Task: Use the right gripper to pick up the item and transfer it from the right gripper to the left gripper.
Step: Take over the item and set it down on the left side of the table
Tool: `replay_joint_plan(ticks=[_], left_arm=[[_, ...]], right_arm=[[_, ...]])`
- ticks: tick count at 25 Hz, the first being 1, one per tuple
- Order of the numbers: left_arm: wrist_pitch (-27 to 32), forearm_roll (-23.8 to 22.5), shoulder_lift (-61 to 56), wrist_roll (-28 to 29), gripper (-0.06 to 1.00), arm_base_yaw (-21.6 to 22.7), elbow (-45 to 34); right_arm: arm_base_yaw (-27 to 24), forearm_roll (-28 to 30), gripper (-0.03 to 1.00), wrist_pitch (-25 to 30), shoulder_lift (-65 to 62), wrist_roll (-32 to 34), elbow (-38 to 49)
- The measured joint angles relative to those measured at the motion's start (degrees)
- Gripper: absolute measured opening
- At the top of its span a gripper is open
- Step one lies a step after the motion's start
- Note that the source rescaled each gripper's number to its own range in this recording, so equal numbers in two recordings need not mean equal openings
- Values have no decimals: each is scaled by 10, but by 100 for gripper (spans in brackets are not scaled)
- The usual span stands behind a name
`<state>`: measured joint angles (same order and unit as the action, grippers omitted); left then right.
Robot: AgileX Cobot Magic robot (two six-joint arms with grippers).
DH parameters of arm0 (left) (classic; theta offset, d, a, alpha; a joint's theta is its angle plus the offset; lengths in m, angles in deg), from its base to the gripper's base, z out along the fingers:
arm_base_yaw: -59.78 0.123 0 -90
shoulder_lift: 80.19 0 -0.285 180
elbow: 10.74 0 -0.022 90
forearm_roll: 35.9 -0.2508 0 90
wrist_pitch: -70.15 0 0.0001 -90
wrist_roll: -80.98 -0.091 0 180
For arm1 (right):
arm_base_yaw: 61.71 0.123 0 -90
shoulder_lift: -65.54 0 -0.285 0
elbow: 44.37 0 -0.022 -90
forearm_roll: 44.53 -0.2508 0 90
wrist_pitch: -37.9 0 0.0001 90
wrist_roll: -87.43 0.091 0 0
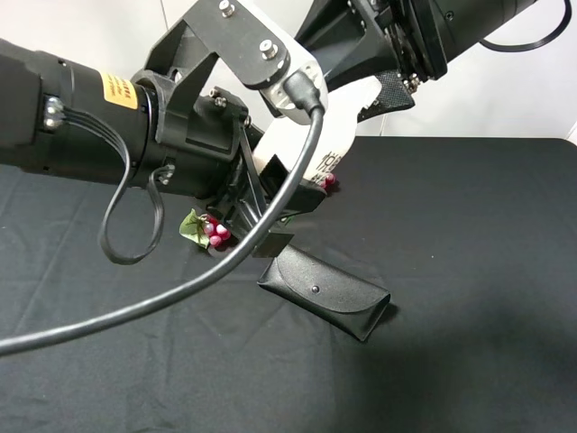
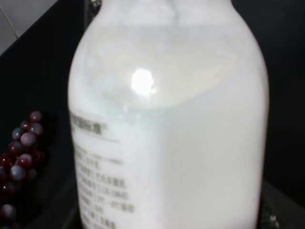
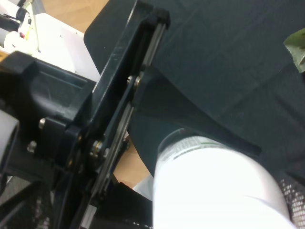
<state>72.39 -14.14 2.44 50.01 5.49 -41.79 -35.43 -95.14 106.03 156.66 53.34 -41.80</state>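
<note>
The item, a white bottle, hangs in the air between both arms above the black table. My right gripper comes in from the upper right and is open at the bottle's upper end. My left gripper, on the arm with the orange-yellow sticker, has its black fingers on either side of the bottle's lower end. Whether they press on it is hidden by the bracket and cable. The bottle fills the left wrist view and shows at close range in the right wrist view.
A black glasses case lies on the black cloth below the arms. A red grape bunch with a green leaf lies behind the left gripper; it also shows in the left wrist view. A thick cable loops low in front.
</note>
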Motion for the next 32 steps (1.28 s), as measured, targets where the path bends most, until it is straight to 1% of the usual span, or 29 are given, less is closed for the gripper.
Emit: replay_joint_plan(ticks=[6, 9, 17, 21, 26, 32], left_arm=[[0, 0, 0, 0, 3, 0, 0], [0, 0, 0, 0, 3, 0, 0], [0, 0, 0, 0, 3, 0, 0], [1, 0, 0, 0, 3, 0, 0], [1, 0, 0, 0, 3, 0, 0], [-3, 0, 0, 0, 3, 0, 0]], right_arm=[[0, 3, 98, 0, 0, 0, -3], [0, 25, 98, 4, 0, 11, -25], [0, 152, 99, 12, 0, 70, -134], [0, 197, 99, 13, 0, 95, -174], [0, 255, 99, 14, -11, 123, -189], [0, 373, 99, 14, -63, 184, -190]])
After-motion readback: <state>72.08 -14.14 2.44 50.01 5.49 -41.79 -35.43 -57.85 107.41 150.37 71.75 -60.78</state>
